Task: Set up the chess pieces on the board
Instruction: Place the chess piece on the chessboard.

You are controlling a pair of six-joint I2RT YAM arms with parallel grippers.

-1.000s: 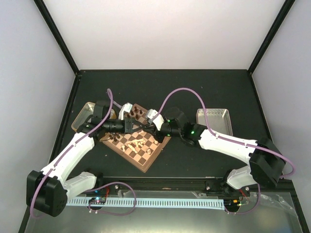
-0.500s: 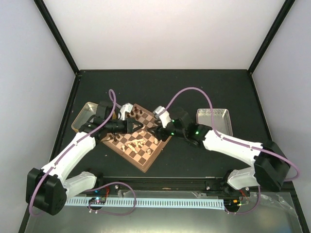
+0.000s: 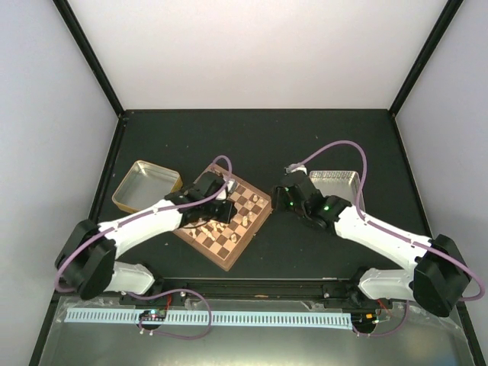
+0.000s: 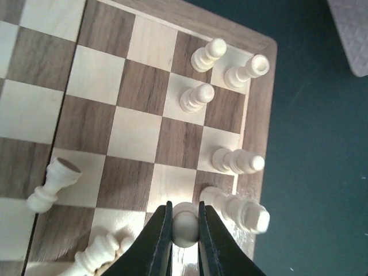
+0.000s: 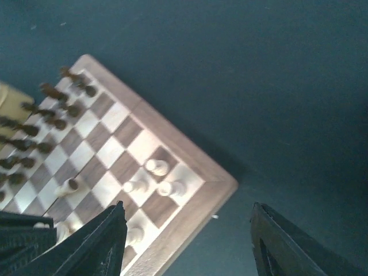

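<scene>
White walls close in a dark table [image 3: 335, 145], and the board [image 3: 221, 248] sits cornerwise on it just ahead of the two arms.

A second ago both grippers met over the board's middle. Since then the right arm has pulled back off the board's right side, and the left arm has swung in from the left to reach across the board.

The gold tray [image 3: 145, 185] lies left of the board, now uncovered by the left arm. The silver tray [image 3: 339, 181] lies to the board's right, partly under the right arm; what it holds cannot be made out.

The right gripper [image 5: 187, 207] hangs just past the board's right corner, fingers spread wide with nothing between them. The left gripper [image 4: 185, 215] is pinched tight on a round-headed cream piece [image 4: 185, 229], at a pale square beside the board's rim.

Dark pieces [image 5: 57, 109] line the board's far-left edge. More cream pieces [image 4: 198, 98] stand along the rim near the held one, and one cream piece [image 4: 52, 184] lies tipped over further in.
</scene>
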